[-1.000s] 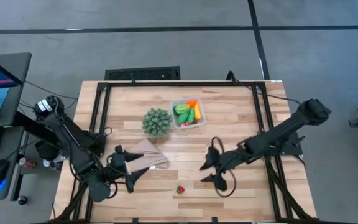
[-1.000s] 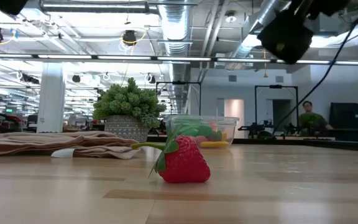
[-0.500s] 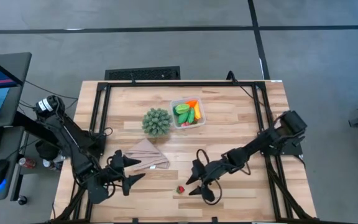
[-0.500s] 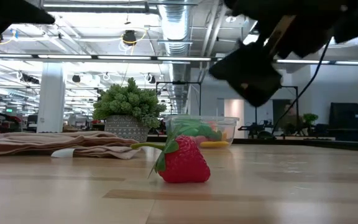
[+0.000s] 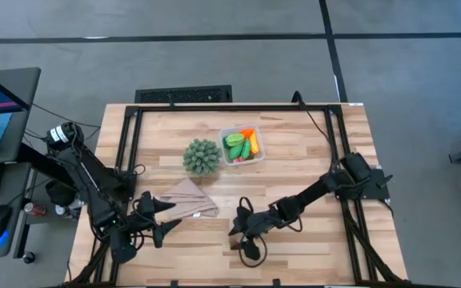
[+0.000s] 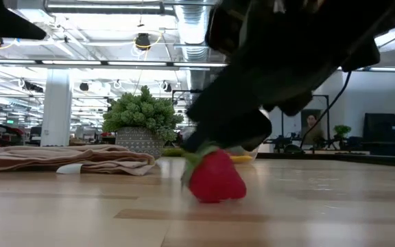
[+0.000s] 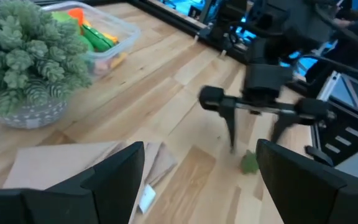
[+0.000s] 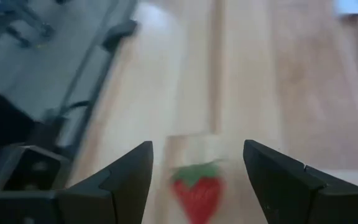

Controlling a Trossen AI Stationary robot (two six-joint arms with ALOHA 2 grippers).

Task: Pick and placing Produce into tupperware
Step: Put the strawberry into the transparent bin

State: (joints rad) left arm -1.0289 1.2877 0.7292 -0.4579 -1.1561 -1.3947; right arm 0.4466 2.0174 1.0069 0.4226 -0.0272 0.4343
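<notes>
table (image 5: pixel 310 152): light wood butcher-block top in a dark frame, seen from above. tupperware (image 5: pixel 242 146): clear square container toward the far middle of the table, holding a green pepper (image 5: pixel 235 146), an orange carrot (image 5: pixel 249 134) and other small produce packed together; also visible in the left wrist view (image 7: pixel 114 38). spiky green ball (image 5: pixel 202 156): just beside the tupperware, on the left arm's side, standing in a pale patterned pot in the low view (image 6: pixel 141 118). tan cloth (image 5: pixel 186 200): folded, lying flat nearer the front edge, between the ball and the left claw. strawberry (image 6: pixel 216 177): red with a green leafy cap, lying on bare wood near the front edge of the table, well apart from the tupperware; in the right wrist view (image 8: pixel 198 188) it sits centred between the two dark fingers. right claw (image 5: pixel 239 234): arm stretched low across the table from the right side, claw down at the strawberry, jaws spread wide with one finger (image 8: pixel 120 180) on each side of the fruit and nothing gripped; the low view shows its dark bulk just above and behind the strawberry's cap, contact not certain. left claw (image 5: pixel 160 223): at the front left of the table beside the cloth, jaws spread apart, holding nothing; its fingers (image 7: pixel 114 180) frame the cloth's edge and the right claw (image 7: pixel 253 127) farther off in its own wrist view. background: open workshop with ceiling ducts and a person (image 6: pixel 312 127) far behind the table.
</notes>
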